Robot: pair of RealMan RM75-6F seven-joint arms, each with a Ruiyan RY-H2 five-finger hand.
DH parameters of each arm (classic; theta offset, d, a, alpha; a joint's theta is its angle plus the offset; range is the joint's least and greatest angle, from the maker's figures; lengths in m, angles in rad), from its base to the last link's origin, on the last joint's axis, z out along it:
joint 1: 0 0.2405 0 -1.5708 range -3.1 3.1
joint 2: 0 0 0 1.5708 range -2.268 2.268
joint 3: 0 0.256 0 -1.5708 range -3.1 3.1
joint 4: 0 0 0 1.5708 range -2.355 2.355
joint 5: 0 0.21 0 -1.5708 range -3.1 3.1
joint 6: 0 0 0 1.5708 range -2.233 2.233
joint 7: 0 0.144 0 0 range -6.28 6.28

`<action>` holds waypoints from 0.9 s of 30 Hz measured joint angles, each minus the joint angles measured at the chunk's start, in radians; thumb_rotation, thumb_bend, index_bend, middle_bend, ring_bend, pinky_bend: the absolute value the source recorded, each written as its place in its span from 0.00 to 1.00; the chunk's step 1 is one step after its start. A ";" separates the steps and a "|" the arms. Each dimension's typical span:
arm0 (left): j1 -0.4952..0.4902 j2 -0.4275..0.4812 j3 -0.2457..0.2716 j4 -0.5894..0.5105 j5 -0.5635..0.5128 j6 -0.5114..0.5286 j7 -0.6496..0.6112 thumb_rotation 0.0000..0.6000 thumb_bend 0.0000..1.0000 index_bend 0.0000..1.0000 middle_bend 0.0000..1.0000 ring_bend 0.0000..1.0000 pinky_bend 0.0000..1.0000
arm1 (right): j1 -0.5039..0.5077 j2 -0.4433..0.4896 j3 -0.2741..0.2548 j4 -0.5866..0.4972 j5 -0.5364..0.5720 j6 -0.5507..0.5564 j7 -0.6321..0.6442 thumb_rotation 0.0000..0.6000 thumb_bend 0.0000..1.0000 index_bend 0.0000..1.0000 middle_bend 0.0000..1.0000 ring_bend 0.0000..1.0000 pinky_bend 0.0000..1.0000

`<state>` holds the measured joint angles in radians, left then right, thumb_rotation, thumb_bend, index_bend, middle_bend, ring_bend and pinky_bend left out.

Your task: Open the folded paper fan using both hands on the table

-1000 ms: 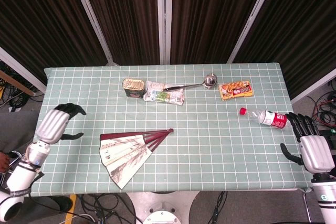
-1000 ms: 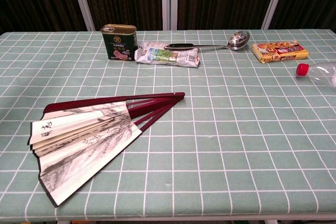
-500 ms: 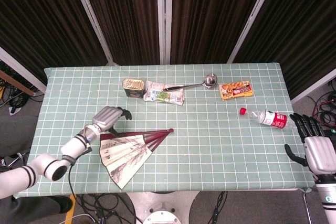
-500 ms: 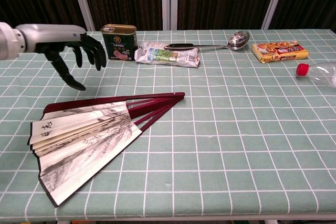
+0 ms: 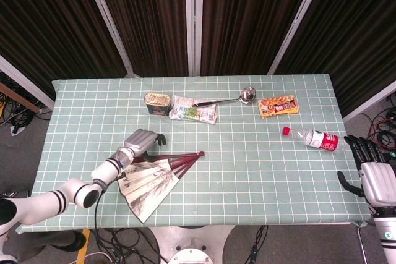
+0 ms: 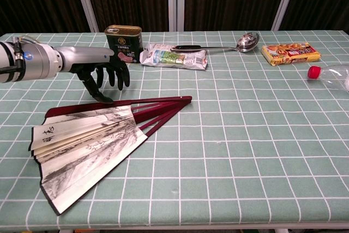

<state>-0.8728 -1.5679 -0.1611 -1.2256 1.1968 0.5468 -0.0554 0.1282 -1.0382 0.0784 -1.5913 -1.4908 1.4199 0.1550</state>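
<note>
The partly spread paper fan with dark red ribs and ink-painted white leaf (image 6: pixel 90 145) lies at the near left of the green-and-white checked tablecloth (image 6: pixel 245 151), its pivot pointing toward the table's middle. It has not shifted over the last second and is only partway open.

Just beyond its upper red guard rib, the left hand (image 6: pixel 103 72) now hangs with its dark fingers (image 6: pixel 121 75) spread and pointing down, holding nothing. A second ago it was off at the table's left edge, so it has swept in across the cloth toward the fan. Whether a fingertip touches the rib cannot be told.

That suggests the next spreading move is being set up, with the far rib as the likely target.

The right hand (image 5: pixel 374 177) stays at the table's right edge, fingers apart and empty, having drifted slightly further off.
</note>
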 measured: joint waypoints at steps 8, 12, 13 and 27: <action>-0.003 -0.021 0.026 -0.001 -0.002 0.023 0.040 1.00 0.26 0.37 0.40 0.39 0.48 | 0.005 -0.008 0.004 0.016 0.015 -0.015 0.014 1.00 0.29 0.01 0.06 0.00 0.00; -0.002 -0.033 0.031 -0.003 -0.010 0.031 0.038 1.00 0.28 0.39 0.42 0.40 0.48 | 0.007 -0.013 0.004 0.024 0.020 -0.021 0.019 1.00 0.29 0.01 0.06 0.00 0.00; -0.002 -0.036 0.032 0.000 -0.010 0.031 0.039 1.00 0.28 0.39 0.42 0.40 0.48 | 0.006 -0.014 0.004 0.026 0.022 -0.021 0.019 1.00 0.29 0.01 0.06 0.00 0.00; -0.006 -0.064 0.049 0.021 0.001 0.032 0.028 1.00 0.31 0.47 0.52 0.50 0.57 | 0.004 -0.022 0.006 0.030 0.032 -0.023 0.015 1.00 0.29 0.01 0.06 0.00 0.00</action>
<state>-0.8787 -1.6323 -0.1119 -1.2043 1.1978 0.5788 -0.0275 0.1320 -1.0597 0.0842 -1.5613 -1.4587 1.3969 0.1703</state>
